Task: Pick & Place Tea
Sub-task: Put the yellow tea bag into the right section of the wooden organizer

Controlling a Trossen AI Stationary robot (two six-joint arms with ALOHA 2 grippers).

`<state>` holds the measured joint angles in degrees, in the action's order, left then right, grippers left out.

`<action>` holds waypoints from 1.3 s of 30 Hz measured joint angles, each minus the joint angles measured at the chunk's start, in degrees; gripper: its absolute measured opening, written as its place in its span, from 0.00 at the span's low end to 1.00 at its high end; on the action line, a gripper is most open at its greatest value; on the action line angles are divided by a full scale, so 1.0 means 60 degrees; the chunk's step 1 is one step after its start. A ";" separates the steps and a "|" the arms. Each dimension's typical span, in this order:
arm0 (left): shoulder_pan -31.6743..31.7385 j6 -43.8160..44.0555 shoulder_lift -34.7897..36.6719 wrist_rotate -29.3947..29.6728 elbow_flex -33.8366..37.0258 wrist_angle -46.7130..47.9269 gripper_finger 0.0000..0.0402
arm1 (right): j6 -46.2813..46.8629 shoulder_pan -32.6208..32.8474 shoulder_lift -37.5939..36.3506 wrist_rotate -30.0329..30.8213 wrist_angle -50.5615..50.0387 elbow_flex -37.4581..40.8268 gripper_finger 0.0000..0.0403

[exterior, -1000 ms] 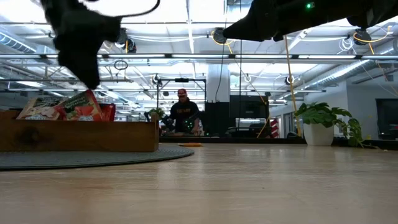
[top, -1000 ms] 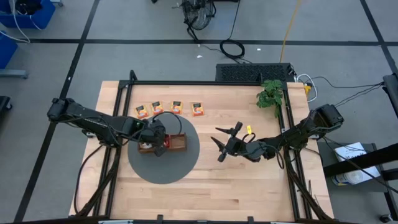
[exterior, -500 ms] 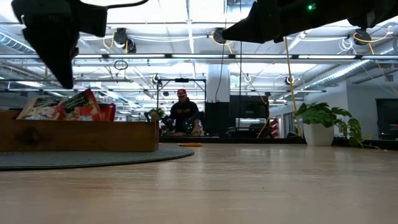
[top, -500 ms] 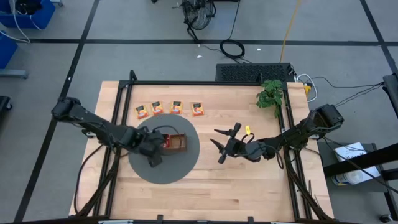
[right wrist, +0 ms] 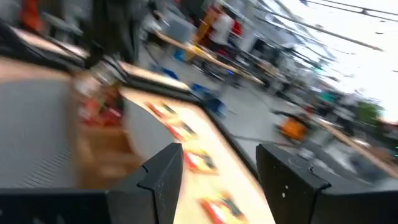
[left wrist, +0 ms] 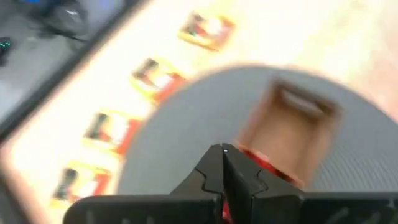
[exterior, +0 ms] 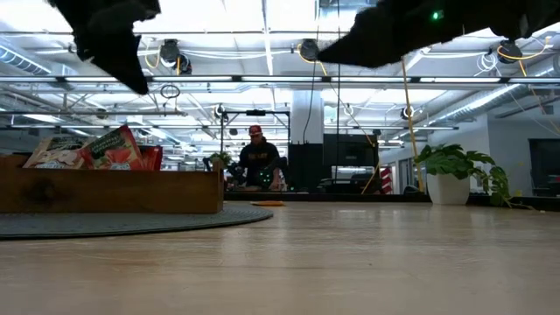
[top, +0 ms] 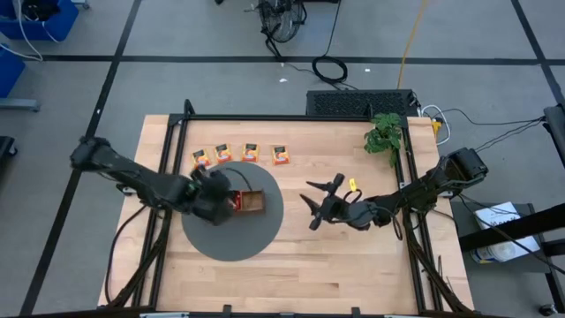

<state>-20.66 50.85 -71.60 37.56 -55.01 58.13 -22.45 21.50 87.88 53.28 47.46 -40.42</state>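
Observation:
A brown wooden tray (top: 251, 202) sits on a round grey mat (top: 231, 231), with red and white tea packets (exterior: 98, 149) standing up in it. Several orange-yellow tea packets (top: 251, 151) lie flat in a row on the table beyond the mat; the left wrist view shows them too (left wrist: 155, 78). My left gripper (top: 210, 191) hovers shut over the mat, above the left part of the tray, with nothing between its fingers (left wrist: 222, 167). My right gripper (top: 316, 205) stands open above the bare table right of the mat, fingers spread (right wrist: 221, 180).
A small potted plant (top: 384, 134) stands at the table's far right corner, and a small yellow object (top: 353, 185) lies near the right arm. Bare wood lies between mat and near edge. A person (exterior: 256, 162) stands in the room far behind the table.
My left gripper has risen higher above the tray and shut its fingers with nothing in them. The packets stay in the tray as they were. My right gripper has kept still.

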 joint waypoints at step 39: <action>1.0060 -0.2919 -0.0645 -0.4269 0.0257 -0.1603 0.46 | 0.2654 -0.0678 -1.2382 -0.4394 -0.8414 0.4036 0.46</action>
<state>39.70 33.33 -75.47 11.94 -53.47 48.51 -6.53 17.43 13.58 26.92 -3.03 -16.21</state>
